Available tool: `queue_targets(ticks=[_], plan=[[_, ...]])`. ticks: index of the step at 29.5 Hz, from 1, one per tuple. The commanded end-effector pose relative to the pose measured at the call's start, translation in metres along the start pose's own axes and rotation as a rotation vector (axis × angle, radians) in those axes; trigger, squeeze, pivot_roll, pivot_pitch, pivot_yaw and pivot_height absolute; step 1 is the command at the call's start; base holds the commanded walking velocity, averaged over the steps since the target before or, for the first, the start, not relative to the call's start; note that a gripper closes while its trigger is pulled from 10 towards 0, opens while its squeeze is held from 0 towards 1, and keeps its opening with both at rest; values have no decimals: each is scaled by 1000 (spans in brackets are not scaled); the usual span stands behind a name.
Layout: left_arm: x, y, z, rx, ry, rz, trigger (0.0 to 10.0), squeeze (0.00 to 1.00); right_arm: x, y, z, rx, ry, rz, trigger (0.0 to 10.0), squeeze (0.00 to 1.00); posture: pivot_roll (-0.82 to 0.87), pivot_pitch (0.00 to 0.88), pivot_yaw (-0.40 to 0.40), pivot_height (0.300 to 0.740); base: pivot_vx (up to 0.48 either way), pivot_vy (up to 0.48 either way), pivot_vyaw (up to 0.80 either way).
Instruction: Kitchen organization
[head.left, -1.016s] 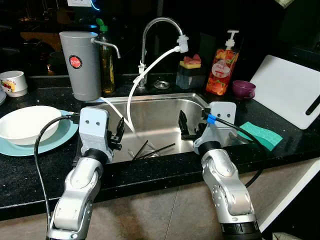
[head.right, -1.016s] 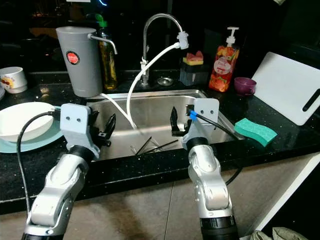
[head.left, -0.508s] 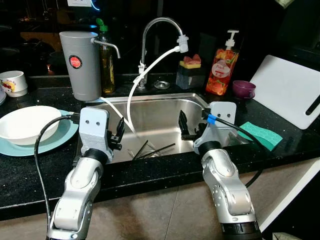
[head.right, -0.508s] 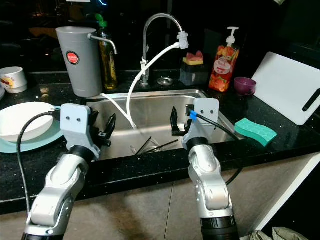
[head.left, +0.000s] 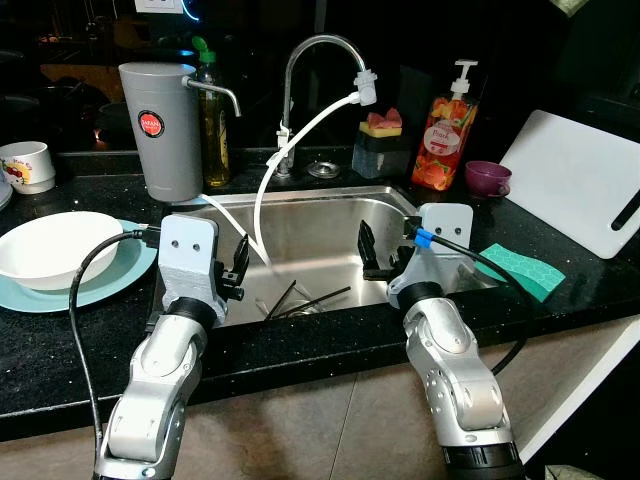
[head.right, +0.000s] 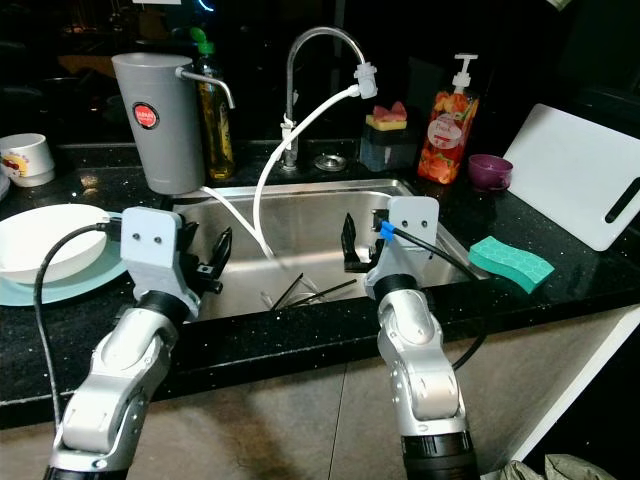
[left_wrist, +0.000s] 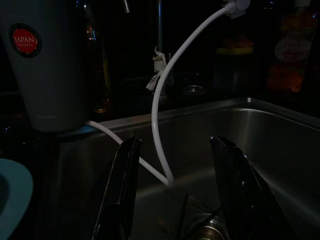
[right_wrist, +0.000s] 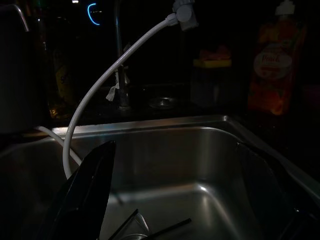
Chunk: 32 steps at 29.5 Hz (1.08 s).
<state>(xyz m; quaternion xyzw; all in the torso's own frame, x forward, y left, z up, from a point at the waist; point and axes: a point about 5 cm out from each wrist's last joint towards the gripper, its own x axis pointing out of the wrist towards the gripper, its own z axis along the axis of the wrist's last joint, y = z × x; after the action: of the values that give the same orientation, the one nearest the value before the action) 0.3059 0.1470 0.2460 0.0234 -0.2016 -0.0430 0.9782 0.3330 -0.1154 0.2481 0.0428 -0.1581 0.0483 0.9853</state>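
1. Left gripper (head.left: 238, 270) hangs over the left end of the sink (head.left: 310, 215), just inside the front rim. Its two black fingers (left_wrist: 121, 187) are spread wide with nothing between them.
2. Right gripper (head.left: 372, 255) is over the right half of the basin, also near the front rim. Its fingers (right_wrist: 82, 192) are wide apart too, holding nothing.
3. Down in the basin between the two grippers there's a small bunch of dark chopsticks (head.left: 305, 298) lying near the drain, not touched by either gripper.
4. A white hose (head.left: 262, 205) runs from the faucet (head.left: 310, 60) spout and curves down into the sink's left half, landing close to the left gripper.
5. Behind the sink's back left corner stands a grey water filter jug (head.left: 160, 130) with a red round label, and a yellowish bottle (head.left: 213, 120) with a green cap just beside it.
6. Along the back edge of the countertop (head.left: 60, 340): a sponge holder (head.left: 380, 140) with colourful sponges, then an orange soap pump bottle (head.left: 445, 130), then a purple cup (head.left: 487, 178).
7. Right of the sink, a green sponge (head.left: 525, 268) lies near the front edge, with a white cutting board (head.left: 580, 180) behind it at the far right.
8. On the left end: a white bowl (head.left: 55, 248) sitting on a teal plate (head.left: 100, 285), and a white mug (head.left: 28, 165) further back at the left edge.
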Motion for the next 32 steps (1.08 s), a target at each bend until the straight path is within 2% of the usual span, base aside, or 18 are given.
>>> queue_targets(ticks=[1, 32], plan=[[1, -4, -1, 1, 1, -11, 10000, 0, 2, -1, 0, 1, 0, 1, 10000, 0, 134, 64, -76, 740, 0, 0, 0], [1, -3, 0, 4, 2, -12, 10000, 0, 2, -1, 0, 4, 0, -8, 10000, 0, 137, 71, -70, 740, 0, 0, 0]])
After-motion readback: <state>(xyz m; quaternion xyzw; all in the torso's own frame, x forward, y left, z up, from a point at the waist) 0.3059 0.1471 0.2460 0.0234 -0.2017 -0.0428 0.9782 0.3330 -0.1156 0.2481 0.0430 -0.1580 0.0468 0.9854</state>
